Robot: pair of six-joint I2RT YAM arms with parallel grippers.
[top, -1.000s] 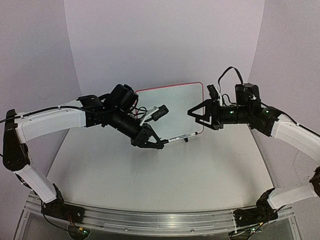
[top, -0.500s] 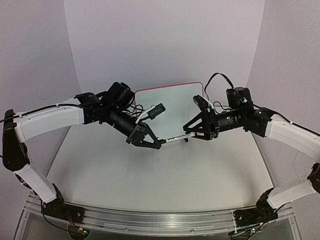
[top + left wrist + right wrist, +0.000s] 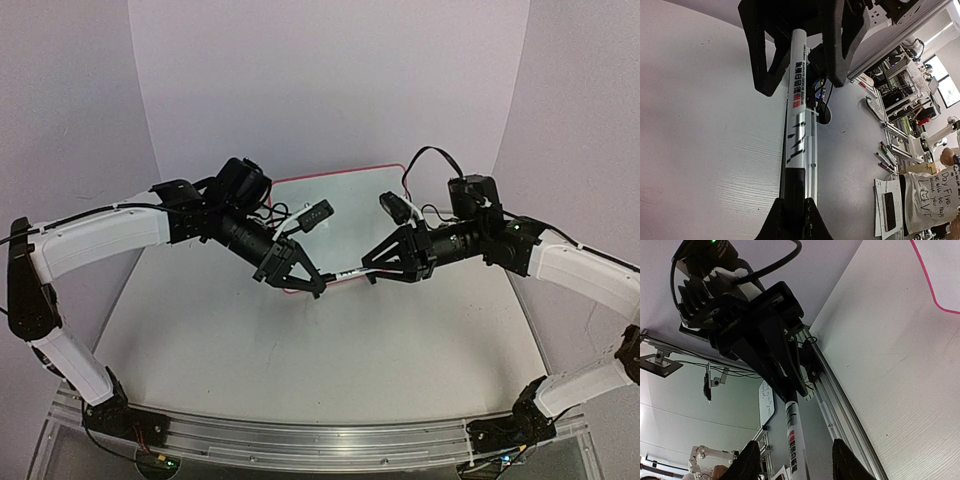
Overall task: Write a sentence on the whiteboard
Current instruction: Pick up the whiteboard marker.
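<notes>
whiteboard (image 3: 360, 195): standing at the back of the worktop (image 3: 300, 350), right in the middle, red-pink frame all round. the face that shows is white. the left arm crosses in front of its left edge.
marker (image 3: 348, 273): here it is, just in front of the whiteboard's lower edge, lying close to level. white barrel with red and black print, its black end pointing toward the left arm.
left gripper (image 3: 312, 284): clamped down on the marker's black end, in front of the whiteboard's lower left part. its wrist view shows both fingertips pressed to the barrel with no gap.
right gripper (image 3: 372, 266): in front of the whiteboard's lower right corner, jaws apart and straddling the marker's other end. one of its fingers (image 3: 842, 460) sits each side of the barrel, and in its own wrist view there is a gap on both sides, so it has no grip on the marker.
arms: both reach in from the sides and meet nose to nose in front of the whiteboard, lined up along the marker.
worktop: pale grey, spreading from the whiteboard toward the arm bases. a strip of the pink frame shows at the edge of the right wrist view.
</notes>
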